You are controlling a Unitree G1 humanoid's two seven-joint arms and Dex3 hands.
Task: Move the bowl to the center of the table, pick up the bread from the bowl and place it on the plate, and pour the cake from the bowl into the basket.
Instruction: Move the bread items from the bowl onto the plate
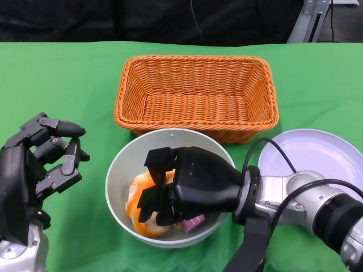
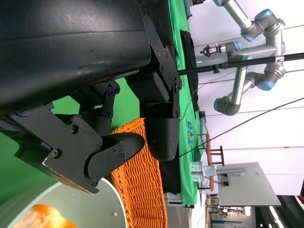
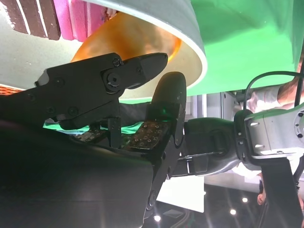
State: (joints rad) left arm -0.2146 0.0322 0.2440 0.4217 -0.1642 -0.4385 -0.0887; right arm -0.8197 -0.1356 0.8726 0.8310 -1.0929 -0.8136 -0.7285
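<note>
Grey bowl (image 1: 122, 170) on green surface (image 1: 68, 85), right hand (image 1: 176, 190) reaching inside.

Bowl near front edge of surface, just in front of orange wicker basket (image 1: 195, 93); white plate (image 1: 329, 158) to its right. Orange bread (image 1: 142, 212) and pink cake (image 1: 194, 222) both lying in bowl, partly hidden under right hand. Right hand fingers (image 3: 137, 66) curved over bread; whether closed on it cannot be told. Left hand (image 1: 39, 164) hovering left of bowl, fingers closed, holding nothing. In right wrist view, bread and cake close above fingers inside bowl wall.
</note>
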